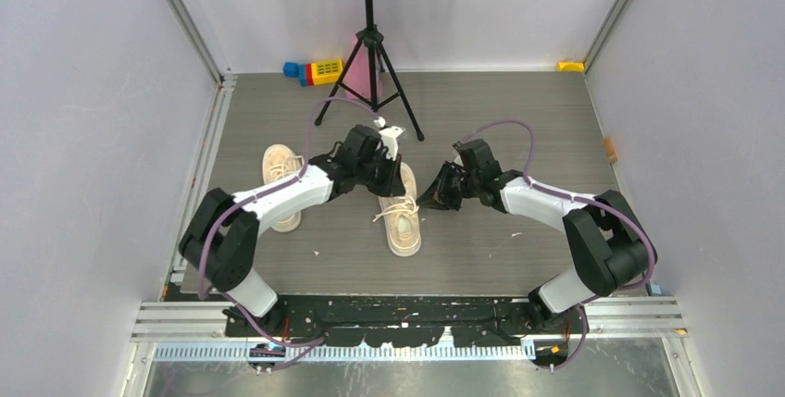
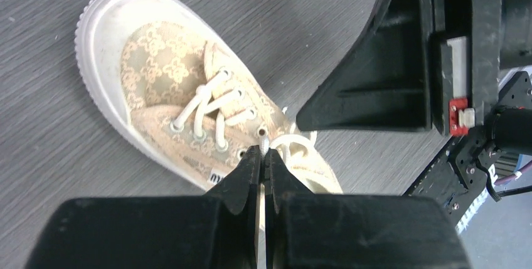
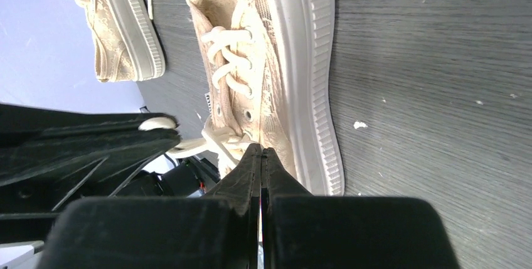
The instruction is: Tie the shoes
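Shoe between left pincer and right pincer (both seemingly on laces)

Two shoes, two tools, one black tripod stand.

One cream patterned sneaker stood sole-down before the tripod, toe pointing away, white laces loose; the second sneaker lay left of the tripod.

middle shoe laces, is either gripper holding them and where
Left gripper pinches the shoe's lace near its top eyelets; right gripper is shut there, hold unclear.
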Robot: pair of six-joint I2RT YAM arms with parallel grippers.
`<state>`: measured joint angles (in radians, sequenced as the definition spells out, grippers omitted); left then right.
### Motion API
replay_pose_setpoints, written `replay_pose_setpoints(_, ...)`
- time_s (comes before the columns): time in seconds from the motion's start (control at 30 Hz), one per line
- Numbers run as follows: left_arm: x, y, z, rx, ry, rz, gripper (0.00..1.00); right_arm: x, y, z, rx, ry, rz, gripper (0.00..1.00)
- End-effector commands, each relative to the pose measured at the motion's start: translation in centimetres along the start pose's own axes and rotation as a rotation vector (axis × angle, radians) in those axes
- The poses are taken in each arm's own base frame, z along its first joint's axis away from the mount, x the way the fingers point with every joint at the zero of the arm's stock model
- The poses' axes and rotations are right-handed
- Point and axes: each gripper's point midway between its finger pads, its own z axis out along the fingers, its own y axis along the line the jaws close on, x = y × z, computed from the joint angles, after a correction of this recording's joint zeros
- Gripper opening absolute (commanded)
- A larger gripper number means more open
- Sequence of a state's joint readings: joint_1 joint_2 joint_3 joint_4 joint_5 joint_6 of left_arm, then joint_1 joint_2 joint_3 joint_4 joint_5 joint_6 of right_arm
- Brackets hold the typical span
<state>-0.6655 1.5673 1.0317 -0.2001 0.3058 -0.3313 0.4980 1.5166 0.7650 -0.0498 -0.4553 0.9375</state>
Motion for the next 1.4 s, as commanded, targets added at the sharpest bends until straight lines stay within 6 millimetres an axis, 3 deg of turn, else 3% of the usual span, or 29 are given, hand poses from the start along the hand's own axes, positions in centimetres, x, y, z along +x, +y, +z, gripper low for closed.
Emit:
replay_pose_setpoints(0.0,0.0,0.6,-1.7,-0.038,-0.051,0.011,0.0,-0.7,0.8,-0.5,0.0,-0.044,-0.02,0.0)
replay_pose_setpoints(0.47,3.3,3.1,-2.2,-0.138,-0.02,-0.007,0.0,-0.7,-2.9,-1.9,0.215,-0.1,-0.07,0.0)
replay_pose_setpoints(0.9,5.6,8.3,-2.6,-0.417,0.062,-0.021,0.0,-2.0,-7.3,-3.6,0.593,-0.184,-0.188,0.0)
replay_pose_setpoints(1.1,7.7,9.7,-2.4,-0.502,0.161,-0.072,0.0,-1.9,-8.6,-3.6,0.697,-0.182,-0.227,0.0)
replay_pose_setpoints(1.37,9.5,12.1,-3.6,-0.672,0.213,-0.084,0.0,-2.6,-10.7,-4.8,0.876,-0.228,-0.277,0.0)
